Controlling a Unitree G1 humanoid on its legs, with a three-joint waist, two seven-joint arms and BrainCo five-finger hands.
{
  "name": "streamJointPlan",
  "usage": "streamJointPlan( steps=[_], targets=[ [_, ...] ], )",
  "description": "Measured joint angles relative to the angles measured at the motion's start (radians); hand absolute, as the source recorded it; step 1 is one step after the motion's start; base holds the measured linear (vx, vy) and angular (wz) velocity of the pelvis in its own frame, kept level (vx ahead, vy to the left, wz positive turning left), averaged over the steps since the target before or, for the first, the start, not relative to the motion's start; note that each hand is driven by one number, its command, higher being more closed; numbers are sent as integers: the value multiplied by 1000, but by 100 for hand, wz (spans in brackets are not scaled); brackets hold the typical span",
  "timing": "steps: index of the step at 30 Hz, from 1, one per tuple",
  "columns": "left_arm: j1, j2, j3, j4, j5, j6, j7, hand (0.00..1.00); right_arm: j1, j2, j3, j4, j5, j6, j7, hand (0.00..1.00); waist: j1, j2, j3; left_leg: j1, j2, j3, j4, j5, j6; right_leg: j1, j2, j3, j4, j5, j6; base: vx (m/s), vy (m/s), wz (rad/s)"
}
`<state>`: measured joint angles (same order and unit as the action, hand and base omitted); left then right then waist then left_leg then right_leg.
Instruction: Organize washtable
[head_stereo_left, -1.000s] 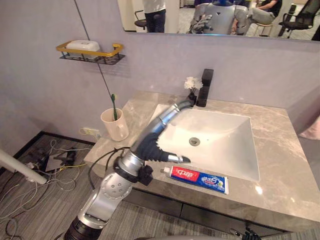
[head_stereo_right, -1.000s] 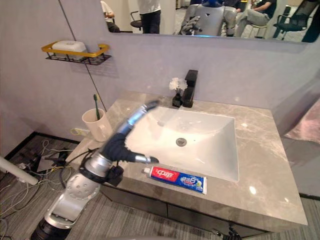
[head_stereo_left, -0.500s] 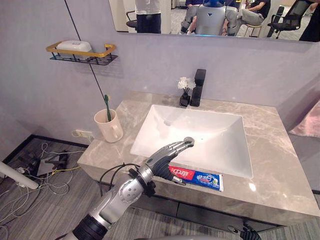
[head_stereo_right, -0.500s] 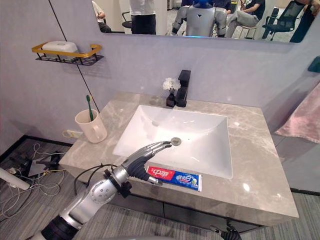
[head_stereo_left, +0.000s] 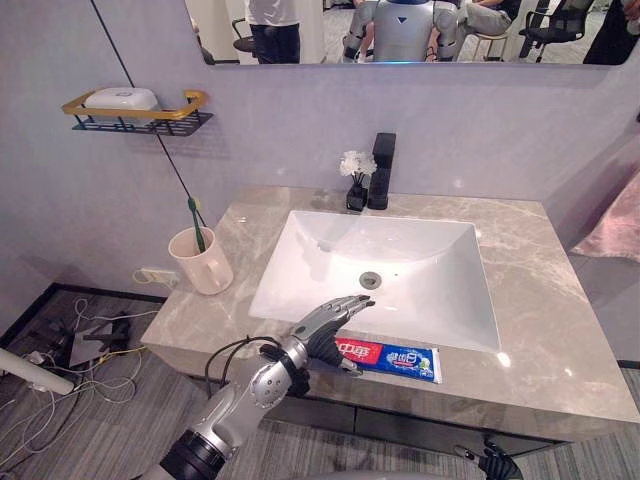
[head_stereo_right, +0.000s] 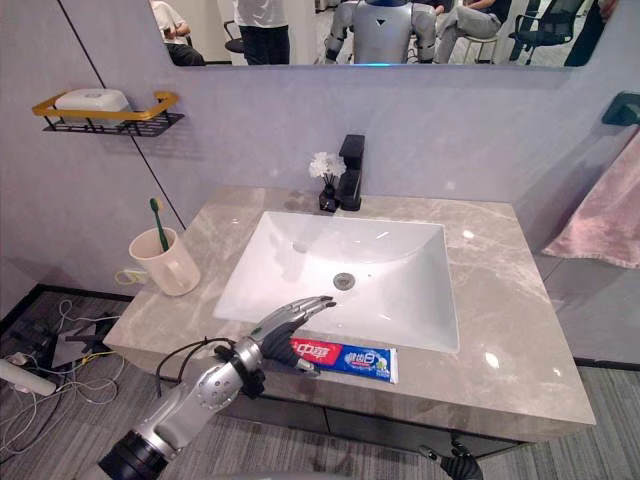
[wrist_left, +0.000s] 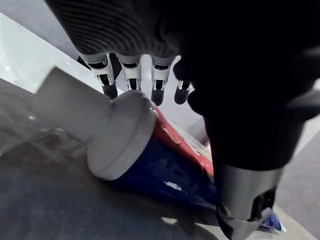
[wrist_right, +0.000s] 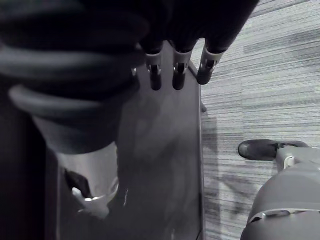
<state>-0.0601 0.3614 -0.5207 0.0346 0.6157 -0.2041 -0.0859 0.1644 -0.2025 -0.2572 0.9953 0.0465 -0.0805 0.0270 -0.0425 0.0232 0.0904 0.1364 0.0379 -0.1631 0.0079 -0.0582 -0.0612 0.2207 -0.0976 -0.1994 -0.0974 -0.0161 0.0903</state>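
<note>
Left hand: my fingers are extended straight and lie side by side, with the thumb set apart from them. They clamp nothing. The toothpaste tube lies flat on the grey marble countertop, at its front edge. Its white cap sits in the gap between my fingers and my thumb, under the palm. The red and blue body of the tube runs away on the thumb side. I cannot tell whether the thumb touches the tube.

My fingertips reach out over the front rim of the white sink basin. Past the fingertips, at the far side of the basin, stand the black faucet and, just beside it, a small vase of white flowers.

Well off to the outer side of my fingers stands a cream cup holding a green toothbrush. Higher on the wall is a gold-railed shelf carrying a soap bar.

Right hand: fingers straight and holding nothing, with grey carpet floor beyond them.
</note>
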Motion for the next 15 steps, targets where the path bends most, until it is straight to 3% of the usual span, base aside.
streamJointPlan(
  steps=[7, 11, 15],
  targets=[
    [-24, -13, -1, 66, 26, 3, 14, 100, -6, 0, 0, 0, 1, 1, 0, 0, -3, 3, 1, 1, 2, 11, -1, 0, 0, -9, 1, 10, 0, 1, 0, -21, 11, -5],
    [-56, -14, 11, 86, 23, 3, 25, 100, -13, 0, 0, 0, 1, 1, 0, 0, -29, 6, 2, 2, 12, 23, -8, -3, -5, -13, 10, 20, 0, 1, 0, 24, -1, -8],
    [-67, -14, 11, 77, 7, -2, 25, 100, -15, -3, -4, 0, 2, 2, 0, 0, -30, 13, 6, 6, 18, 36, -8, -7, -9, -13, 14, 31, 0, 0, 0, 40, 0, -8]
  ],
)
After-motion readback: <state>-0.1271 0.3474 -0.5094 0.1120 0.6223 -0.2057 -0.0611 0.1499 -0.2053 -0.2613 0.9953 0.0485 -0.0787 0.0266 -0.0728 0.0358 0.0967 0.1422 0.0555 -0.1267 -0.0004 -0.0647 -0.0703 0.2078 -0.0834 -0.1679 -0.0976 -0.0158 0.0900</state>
